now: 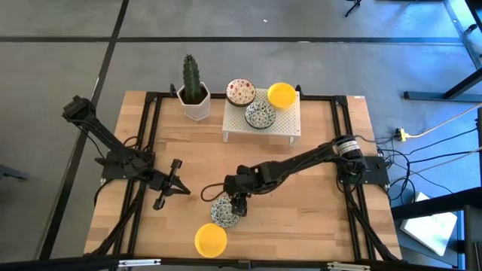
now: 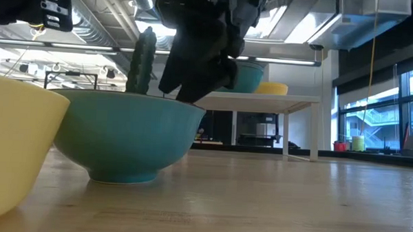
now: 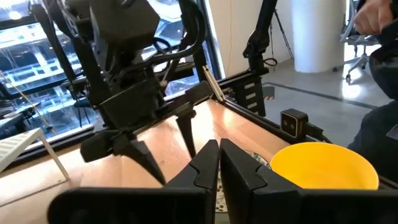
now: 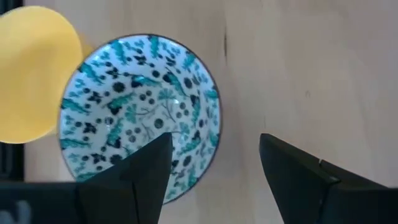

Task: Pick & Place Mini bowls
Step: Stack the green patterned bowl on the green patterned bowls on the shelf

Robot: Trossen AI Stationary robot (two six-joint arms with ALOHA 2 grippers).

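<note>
A blue-green patterned mini bowl [image 1: 224, 212] [image 4: 134, 115] stands on its foot on the wood table, near the front edge. A plain yellow bowl [image 1: 211, 240] [image 4: 34, 74] stands beside it. My right gripper [image 1: 239, 200] [image 4: 214, 140] is open, pointing down. One finger hangs over the bowl's inside and the other outside its rim [image 4: 211, 106]. In the low view the gripper [image 2: 194, 67] sits just above the bowl [image 2: 123, 134]. My left gripper [image 1: 177, 185] [image 3: 219, 155] is shut and hovers left of the bowls.
At the far edge a white perforated rack [image 1: 261, 120] carries three more bowls: red-specked [image 1: 241, 92], blue-green [image 1: 260, 114] and yellow [image 1: 282, 94]. A cactus in a white pot [image 1: 194, 94] stands left of the rack. Bare wood lies between the rack and the arms.
</note>
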